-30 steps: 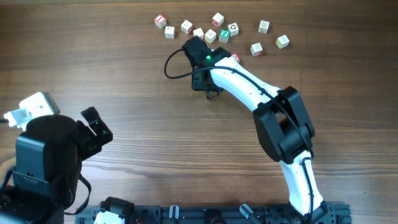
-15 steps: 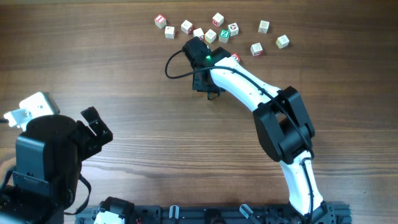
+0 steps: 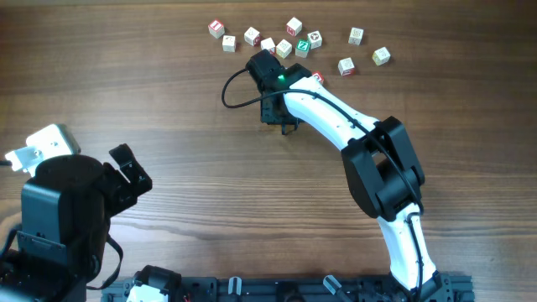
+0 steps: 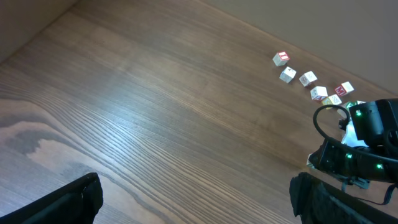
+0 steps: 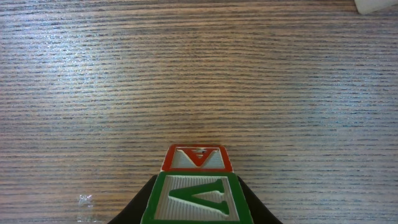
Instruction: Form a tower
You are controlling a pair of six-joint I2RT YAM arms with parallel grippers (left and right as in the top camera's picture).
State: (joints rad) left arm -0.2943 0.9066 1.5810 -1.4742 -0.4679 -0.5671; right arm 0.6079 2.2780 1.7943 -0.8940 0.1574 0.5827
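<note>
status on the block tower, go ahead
left gripper open, far off. right gripper shut on green cube, red cube touching it. loose cubes nearby, none blocking.

I've open desk (image 3: 151, 101) across the left and middle. Loose cubes (image 3: 294, 26) crowd the far edge. The right arm (image 3: 336, 122) slants across the right, with the right gripper (image 3: 284, 124) and the tower (image 5: 196, 196) blocking far centre. The left arm (image 3: 67, 210) fills the near-left corner.

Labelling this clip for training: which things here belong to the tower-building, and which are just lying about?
In the job: green-printed cube, clamped in the right gripper; red-printed cube touching it.
Lying about: loose letter cubes; the open left gripper.
</note>
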